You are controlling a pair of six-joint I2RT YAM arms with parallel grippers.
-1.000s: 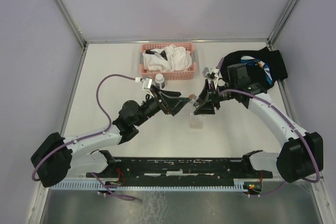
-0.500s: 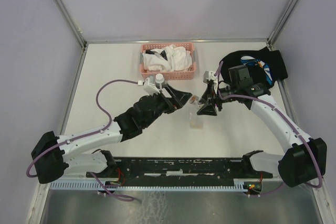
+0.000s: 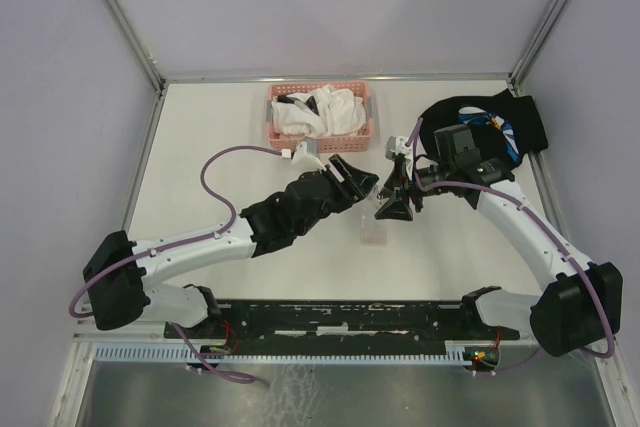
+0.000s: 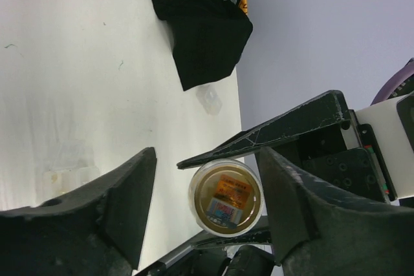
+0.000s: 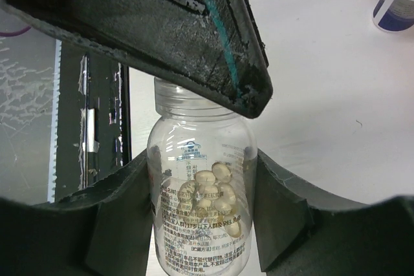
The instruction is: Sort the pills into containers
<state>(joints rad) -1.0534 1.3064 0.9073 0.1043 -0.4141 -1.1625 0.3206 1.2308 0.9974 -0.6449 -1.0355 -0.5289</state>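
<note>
1. Since one second ago, the left arm has stretched rightward. The left gripper [image 3: 365, 183] now meets the right gripper [image 5: 202, 179].
2. Left jaws stand open, either side of the pill bottle [image 5: 200, 224].
3. Right jaws grip the capped bottle, pills inside.
4. Only the right wrist view shows the white bottle [image 5: 396, 4].
5. The clear container [image 3: 373, 233] lies on the tabletop [image 3: 200, 147], just nearside of both grippers.

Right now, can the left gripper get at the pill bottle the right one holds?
Probably yes: the left gripper is open and faces the pill bottle with nothing between; the right gripper has its fingers over the sides.
</note>
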